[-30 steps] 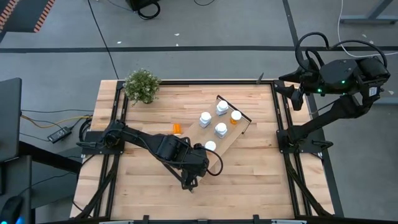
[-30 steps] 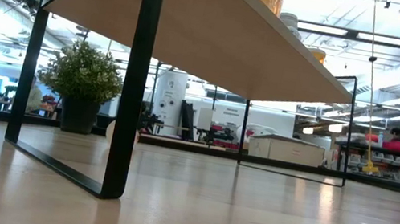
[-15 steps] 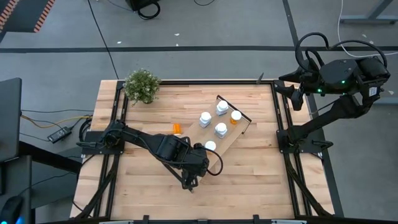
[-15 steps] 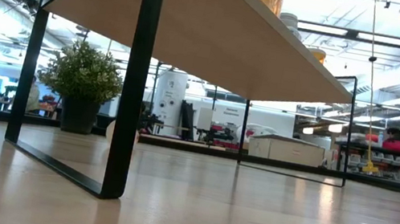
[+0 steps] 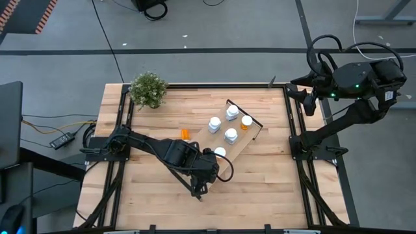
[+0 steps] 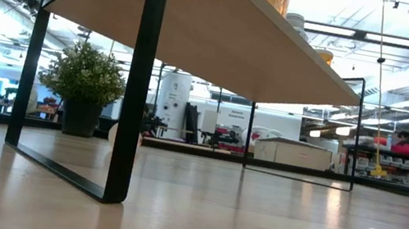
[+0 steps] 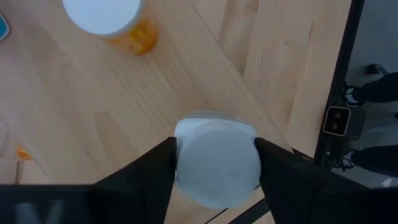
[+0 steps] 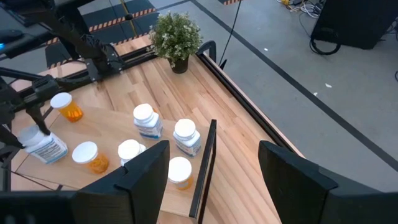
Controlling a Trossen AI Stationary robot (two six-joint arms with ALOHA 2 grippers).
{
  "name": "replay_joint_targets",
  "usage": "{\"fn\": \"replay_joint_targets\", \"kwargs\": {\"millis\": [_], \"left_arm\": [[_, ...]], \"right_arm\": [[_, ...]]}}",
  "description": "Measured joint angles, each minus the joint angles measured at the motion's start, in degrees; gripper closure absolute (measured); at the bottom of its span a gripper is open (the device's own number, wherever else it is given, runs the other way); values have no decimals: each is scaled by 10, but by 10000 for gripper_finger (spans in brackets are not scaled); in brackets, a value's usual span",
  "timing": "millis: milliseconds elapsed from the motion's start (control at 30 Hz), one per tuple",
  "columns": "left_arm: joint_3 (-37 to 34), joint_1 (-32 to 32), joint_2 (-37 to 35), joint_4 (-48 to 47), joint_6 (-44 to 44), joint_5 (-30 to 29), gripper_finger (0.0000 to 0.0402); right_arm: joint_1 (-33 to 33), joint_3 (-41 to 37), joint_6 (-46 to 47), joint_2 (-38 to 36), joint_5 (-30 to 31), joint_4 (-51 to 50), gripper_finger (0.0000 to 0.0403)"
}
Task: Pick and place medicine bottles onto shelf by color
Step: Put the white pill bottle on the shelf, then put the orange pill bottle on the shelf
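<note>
The left gripper [image 7: 216, 163] has its two dark fingers [image 7: 149, 171] closed against either side of a white-capped bottle [image 7: 217, 163], which sits squarely between them, held over the light-wood shelf [image 7: 124, 118] near its end rail. Just beyond stands an orange bottle [image 7: 115, 22] on the same board. From above, four more bottles [image 5: 231, 135] stand toward the shelf's far end, and another orange one [image 5: 185, 134] lies on the table [image 5: 273, 188] beside the shelf. The right gripper [image 8: 211, 174] hangs with its fingers spread wide and empty, raised beyond the table's far right corner.
</note>
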Motion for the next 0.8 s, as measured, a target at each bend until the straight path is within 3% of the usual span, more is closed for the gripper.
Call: {"fn": "replay_joint_targets", "kwargs": {"millis": [467,800], "left_arm": [[0,0,-1,0,0,0,130],[0,0,-1,2,5,0,122]], "right_arm": [[0,0,0,0,-5,0,150],[0,0,0,1,-15,0,150]]}}
